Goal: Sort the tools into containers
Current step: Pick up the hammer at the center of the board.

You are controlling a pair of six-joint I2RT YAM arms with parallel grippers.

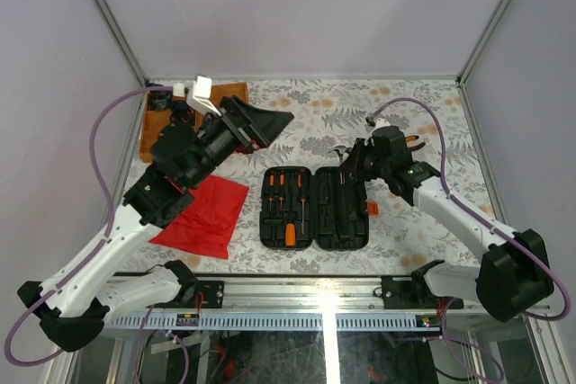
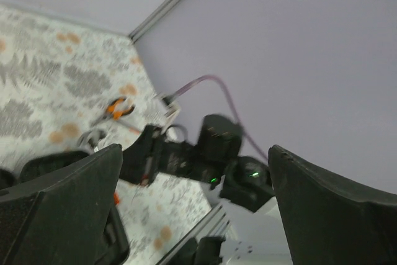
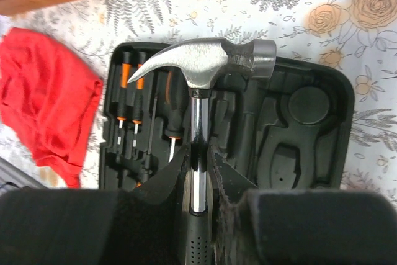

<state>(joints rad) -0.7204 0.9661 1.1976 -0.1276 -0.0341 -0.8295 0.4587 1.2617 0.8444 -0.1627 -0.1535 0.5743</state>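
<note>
The black tool case [image 1: 353,222] lies open in the middle of the table, with several orange-and-black screwdrivers [image 1: 288,200] in its left half. My right gripper [image 3: 198,156] is shut on the chrome shaft of a claw hammer [image 3: 205,60], which it holds above the open case [image 3: 322,122], over the moulded slots. From above, the right gripper [image 1: 355,166] is over the case's right half. My left gripper [image 1: 263,123] is raised behind the case, wide open and empty; its fingers [image 2: 62,203] frame the right arm. Orange-handled pliers [image 2: 118,108] lie on the table beyond the right arm.
A red cloth [image 1: 202,213] lies left of the case. A wooden tray [image 1: 155,132] stands at the back left, partly hidden by the left arm. The case's orange latch [image 1: 372,209] sticks out on its right side. Enclosure walls surround the floral table.
</note>
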